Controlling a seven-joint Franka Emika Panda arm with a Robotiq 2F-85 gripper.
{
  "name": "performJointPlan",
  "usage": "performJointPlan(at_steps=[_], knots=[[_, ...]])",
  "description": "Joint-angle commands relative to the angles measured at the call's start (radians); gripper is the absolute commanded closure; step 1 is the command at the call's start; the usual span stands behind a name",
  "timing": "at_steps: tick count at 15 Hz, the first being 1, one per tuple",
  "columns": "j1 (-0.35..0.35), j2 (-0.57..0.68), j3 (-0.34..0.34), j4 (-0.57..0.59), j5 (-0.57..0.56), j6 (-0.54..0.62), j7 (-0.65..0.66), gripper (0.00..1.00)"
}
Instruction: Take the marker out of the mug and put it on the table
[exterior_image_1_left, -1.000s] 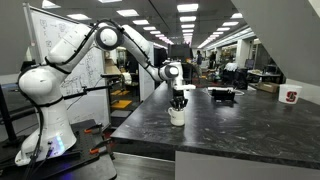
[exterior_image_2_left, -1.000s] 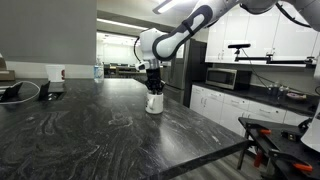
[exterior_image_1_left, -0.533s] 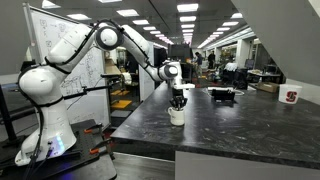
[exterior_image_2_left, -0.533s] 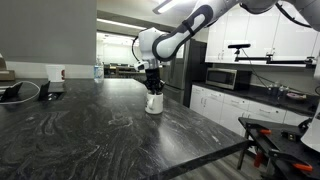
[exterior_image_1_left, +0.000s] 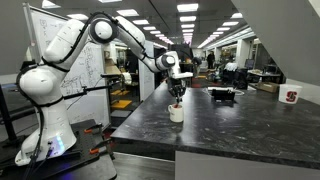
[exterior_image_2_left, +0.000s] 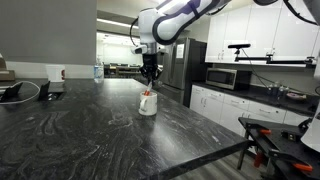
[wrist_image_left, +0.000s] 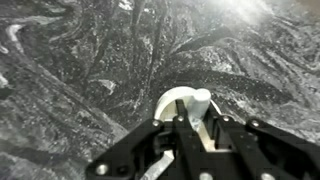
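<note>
Directly above the mug (exterior_image_1_left: 176, 114) hangs the gripper (exterior_image_1_left: 177, 95), pointing straight down with its fingers drawn narrow. In an exterior view the gripper (exterior_image_2_left: 149, 82) pinches the upper end of the marker (exterior_image_2_left: 147, 94), a small reddish bit showing at its lower end. The marker's lower end is at the rim of the mug (exterior_image_2_left: 147, 105), and the mug stands upright. The mug stands on the bench (exterior_image_1_left: 240, 125), near the dark mottled top's long edge in both exterior views. In the wrist view the gripper (wrist_image_left: 196, 120) comes in from the bottom, with the pale round mug (wrist_image_left: 178, 100) just past its tips against the grey bench (wrist_image_left: 80, 60); the pale marker shows there between the fingers. A white cup with a red logo (exterior_image_1_left: 291, 96) stands well apart, at the bench's far end.
</note>
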Motion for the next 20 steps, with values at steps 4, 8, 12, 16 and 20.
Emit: performJointPlan(at_steps=[4,8,12,16,20], knots=[[0.046,-0.170,0.001,-0.175,-0.049,0.088,0.007,0.94],[0.065,-0.236,0.014,-0.247,-0.090,0.120,-0.026,0.94],[0.051,-0.236,0.068,-0.327,0.051,0.194,-0.067,0.94],[0.053,-0.217,0.093,-0.413,0.155,0.311,-0.042,0.94],[0.046,-0.219,0.115,-0.474,0.206,0.322,-0.071,0.94]])
